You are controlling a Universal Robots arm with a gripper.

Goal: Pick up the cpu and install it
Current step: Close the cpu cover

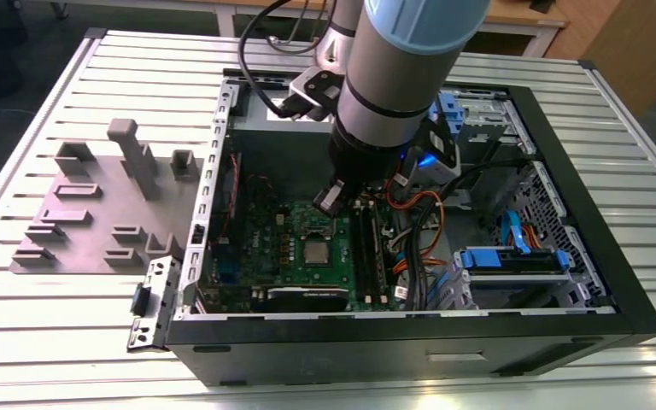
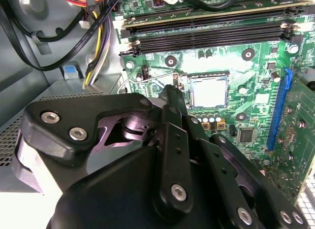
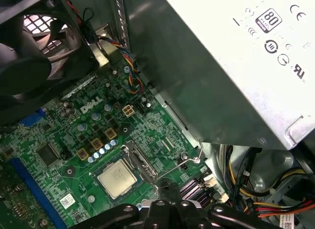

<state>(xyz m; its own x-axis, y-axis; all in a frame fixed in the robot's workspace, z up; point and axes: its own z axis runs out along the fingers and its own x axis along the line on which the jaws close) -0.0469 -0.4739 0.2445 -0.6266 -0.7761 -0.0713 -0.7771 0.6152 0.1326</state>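
Cpu [image 3: 117, 178] (light, stiff, fragile; hold by edges) sits on the motherboard [image 3: 59, 135]; gripper [image 2: 173, 98] beside it looks closed and empty.

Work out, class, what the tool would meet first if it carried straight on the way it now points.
Probably the hinged socket frame, lying open beside the cpu on the motherboard. In both wrist views the tool aims at the frame's edge next to the chip, though depth is hard to judge.
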